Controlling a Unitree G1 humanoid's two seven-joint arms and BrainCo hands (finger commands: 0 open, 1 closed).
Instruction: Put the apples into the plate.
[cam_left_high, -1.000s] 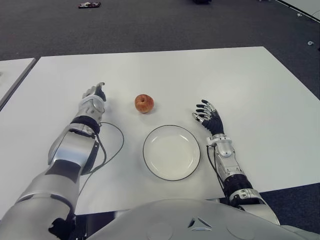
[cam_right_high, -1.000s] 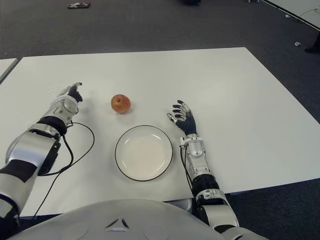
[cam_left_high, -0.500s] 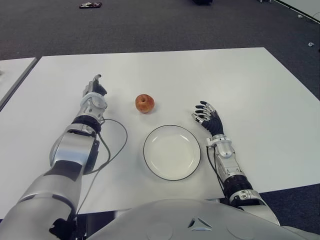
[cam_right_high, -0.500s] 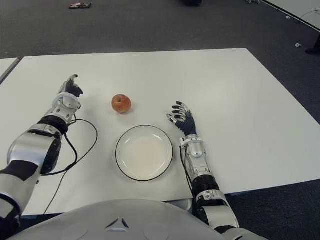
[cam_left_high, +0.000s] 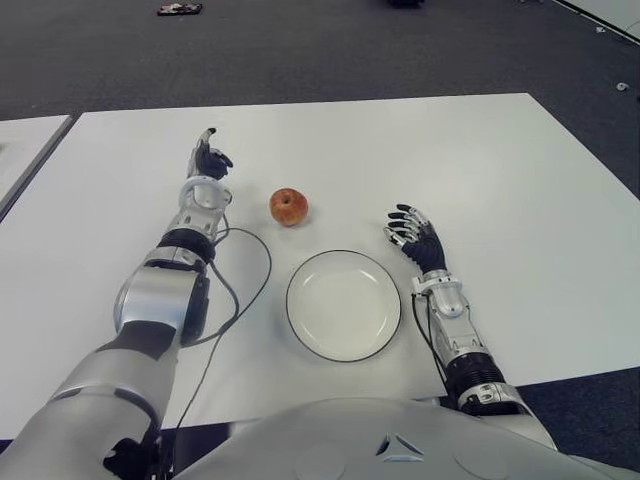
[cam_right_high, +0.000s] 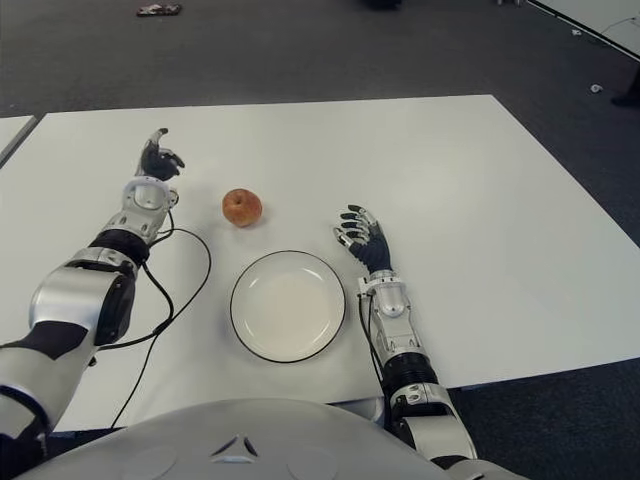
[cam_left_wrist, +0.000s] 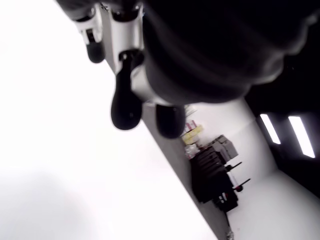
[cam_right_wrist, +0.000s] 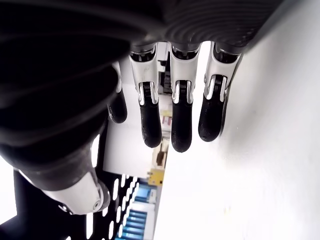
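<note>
Bare table (cam_left_high: 480, 160) surrounds the apple (cam_left_high: 288, 206) and plate (cam_left_high: 343, 304).

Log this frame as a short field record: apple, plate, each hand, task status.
apple: one red apple on the white table, beyond the plate, not touching it
plate: white, dark-rimmed plate, nothing in it
left hand: left hand raised left of the apple, holding nothing
right hand: right hand right of the plate, fingers relaxed, holding nothing
task status: apple not yet grasped or plated
</note>
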